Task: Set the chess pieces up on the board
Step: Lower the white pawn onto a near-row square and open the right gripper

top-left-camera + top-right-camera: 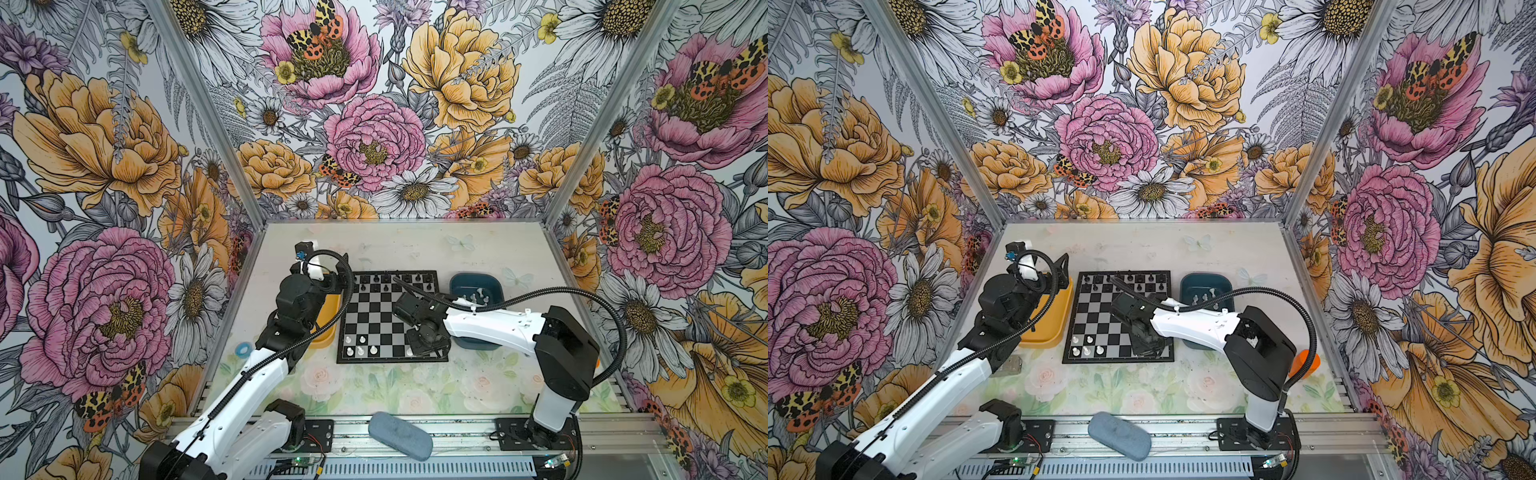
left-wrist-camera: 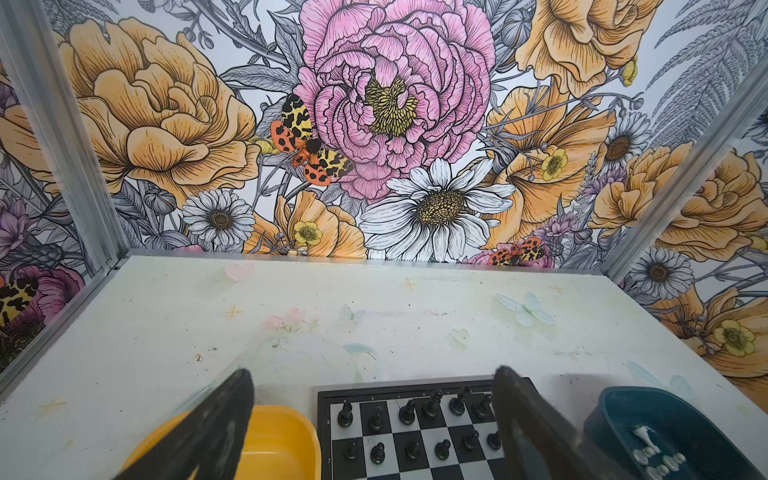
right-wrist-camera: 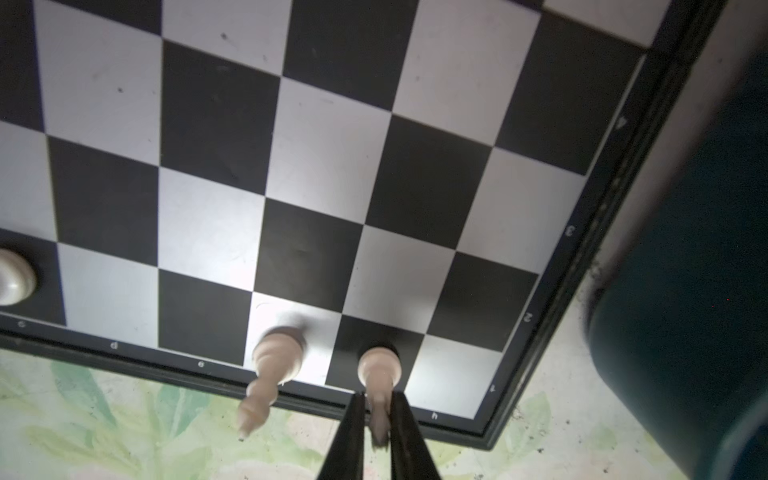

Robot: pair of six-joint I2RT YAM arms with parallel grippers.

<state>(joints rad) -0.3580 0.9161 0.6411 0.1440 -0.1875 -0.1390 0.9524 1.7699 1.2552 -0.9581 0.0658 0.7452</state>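
The board (image 1: 390, 316) (image 1: 1117, 320) lies mid-table. Several white chess pieces (image 1: 360, 350) (image 1: 1086, 351) stand at its near left corner. My right gripper (image 1: 415, 347) (image 3: 377, 395) is low over the near right corner, shut on a white piece (image 3: 376, 365) that stands on a black near-row square. A taller white piece (image 3: 276, 357) stands on the square beside it. More white pieces (image 1: 473, 296) (image 2: 660, 457) lie in the blue tray (image 1: 494, 286). My left gripper (image 2: 374, 374) (image 1: 1059, 270) hangs open and empty above the board's far left corner.
Black chessmen (image 1: 395, 280) (image 2: 415, 411) fill the two far rows. A yellow tray (image 1: 324, 336) (image 2: 282, 440) sits left of the board, under the left arm. A grey-blue pad (image 1: 401, 434) lies on the front rail, a blue ring (image 1: 244, 349) at left, an orange cup (image 1: 1304, 363) at right.
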